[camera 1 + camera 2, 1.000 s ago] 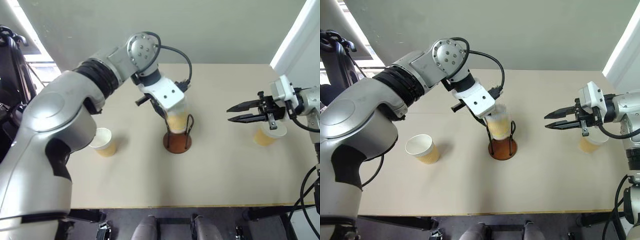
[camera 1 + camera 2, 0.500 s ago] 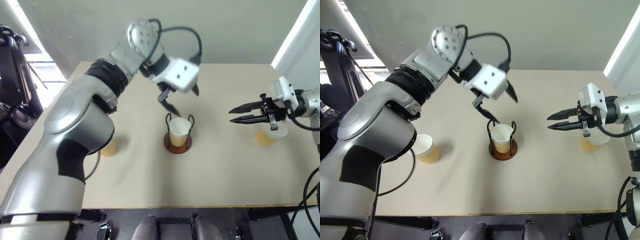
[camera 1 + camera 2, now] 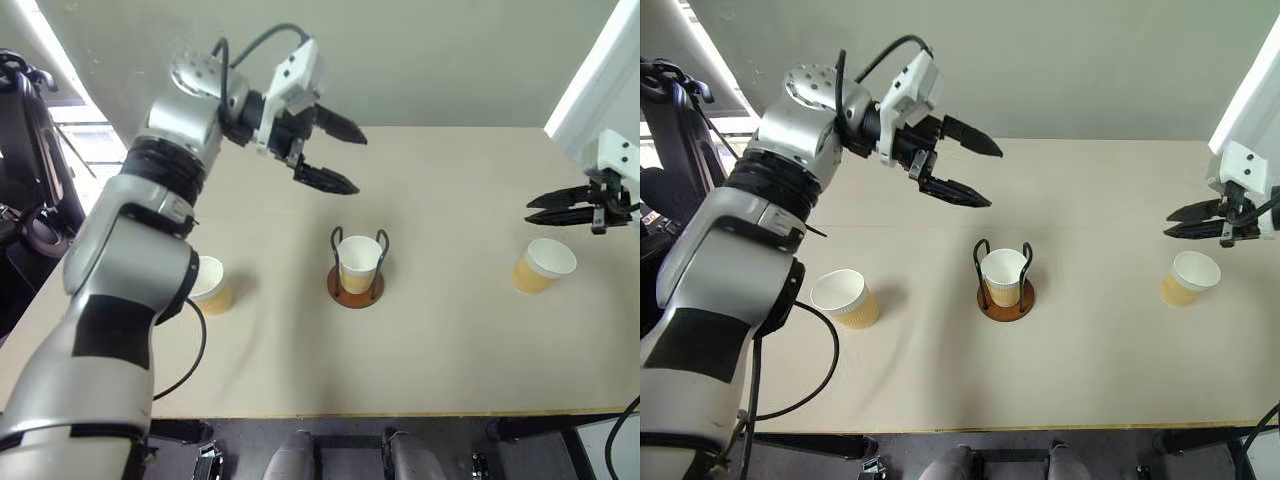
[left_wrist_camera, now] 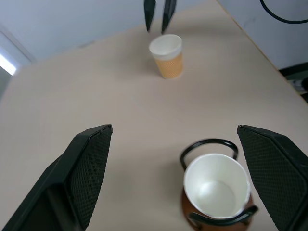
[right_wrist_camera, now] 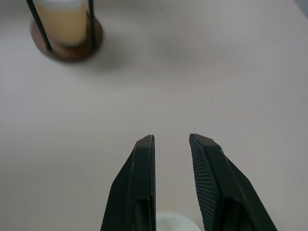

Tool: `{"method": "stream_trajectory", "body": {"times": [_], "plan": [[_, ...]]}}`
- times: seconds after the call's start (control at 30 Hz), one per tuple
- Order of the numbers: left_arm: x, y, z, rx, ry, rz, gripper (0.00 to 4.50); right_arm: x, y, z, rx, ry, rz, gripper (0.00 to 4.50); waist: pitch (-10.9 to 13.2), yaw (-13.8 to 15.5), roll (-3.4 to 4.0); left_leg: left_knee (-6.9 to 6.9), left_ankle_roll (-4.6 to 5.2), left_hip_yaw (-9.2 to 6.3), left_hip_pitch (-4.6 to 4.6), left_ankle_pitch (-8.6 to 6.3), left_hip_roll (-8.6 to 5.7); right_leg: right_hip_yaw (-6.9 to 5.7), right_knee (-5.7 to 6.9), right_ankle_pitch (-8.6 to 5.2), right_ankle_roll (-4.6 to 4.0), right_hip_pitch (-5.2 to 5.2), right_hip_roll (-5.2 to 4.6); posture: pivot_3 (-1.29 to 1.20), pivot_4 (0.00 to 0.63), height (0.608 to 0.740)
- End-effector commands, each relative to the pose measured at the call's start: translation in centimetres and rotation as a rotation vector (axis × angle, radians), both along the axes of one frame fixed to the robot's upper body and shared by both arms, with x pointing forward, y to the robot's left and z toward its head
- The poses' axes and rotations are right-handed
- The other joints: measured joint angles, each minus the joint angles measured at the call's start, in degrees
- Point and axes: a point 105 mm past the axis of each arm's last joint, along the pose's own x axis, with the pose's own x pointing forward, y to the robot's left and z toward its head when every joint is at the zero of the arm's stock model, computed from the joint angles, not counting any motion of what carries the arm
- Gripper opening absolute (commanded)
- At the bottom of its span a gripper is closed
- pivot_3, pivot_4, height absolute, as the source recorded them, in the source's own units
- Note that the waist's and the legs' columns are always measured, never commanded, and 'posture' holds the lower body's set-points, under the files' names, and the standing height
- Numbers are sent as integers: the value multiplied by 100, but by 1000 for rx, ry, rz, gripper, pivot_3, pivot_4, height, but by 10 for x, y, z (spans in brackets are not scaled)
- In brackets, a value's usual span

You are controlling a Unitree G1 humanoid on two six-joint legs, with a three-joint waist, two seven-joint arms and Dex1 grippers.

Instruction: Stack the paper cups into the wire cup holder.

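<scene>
One paper cup (image 3: 358, 262) stands upright inside the wire cup holder (image 3: 355, 291) at the middle of the table. A second paper cup (image 3: 845, 298) stands to the left, and a third (image 3: 543, 266) to the right. My left gripper (image 3: 358, 163) hangs open and empty above and behind the holder, its fingers pointing right. My right gripper (image 3: 530, 213) hovers just above and behind the right cup, its fingers a narrow gap apart with nothing between them. In the right wrist view that cup's rim (image 5: 171, 219) peeks from under the fingers.
The beige table (image 3: 450, 380) carries the cups and the holder. Its front edge runs along the bottom of the head views. A white panel (image 3: 600, 70) rises at the far right, and dark equipment (image 3: 20, 130) stands off the table's left side.
My left gripper let go of the cup, leaving it seated in the holder, then opened wide and rose back. My right gripper moved right to above the right cup.
</scene>
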Motion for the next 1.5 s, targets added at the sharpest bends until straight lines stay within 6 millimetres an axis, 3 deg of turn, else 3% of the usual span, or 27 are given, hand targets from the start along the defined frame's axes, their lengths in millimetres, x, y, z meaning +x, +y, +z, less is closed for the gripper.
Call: {"method": "stream_trajectory", "body": {"times": [0.03, 0.23, 0.77, 1.03, 1.27, 1.5], "plan": [[-10, -1, 4, 29, -10, -50, 4449, -10, -11, 1, -114, 43, 17, 1072, 0, 0, 0, -1, 0, 7, 1, 0, -3, -5, 0, 0, 0, -1, 5, 0, 150, 740], [-9, -2, 3, 43, -16, -48, 4449, -17, -15, -25, -204, 152, 48, 1072, 1, -6, 3, 0, 2, 10, 3, -1, -1, -2, 2, -1, 1, 1, 4, 0, 150, 740], [-8, 5, 6, 49, -25, -25, 4449, -5, -29, -56, -362, 202, 58, 1072, 2, -28, 6, 1, 6, 9, 6, -2, 5, 1, 1, 1, -1, 2, -5, 0, 150, 740], [-9, 8, 7, 56, -25, -21, 4449, -5, -27, -50, -326, 211, 58, 1072, 3, -35, 6, -2, 6, 11, 6, -2, 6, 0, 1, 3, -4, 0, -6, 0, 150, 740], [-10, 8, 8, 60, -25, -23, 4449, -7, 7, -27, -141, 184, 96, 1072, 3, -45, 7, -8, 3, 16, 5, -3, 3, 0, -3, -1, -2, 0, 0, 0, 150, 740], [-10, 6, 6, 62, -24, -28, 4449, -13, -26, -25, -265, 201, -5, 1072, 3, -5, 8, -8, 3, -6, 1, -3, -1, 2, -1, -11, -8, 1, -7, 0, 150, 740]]}}
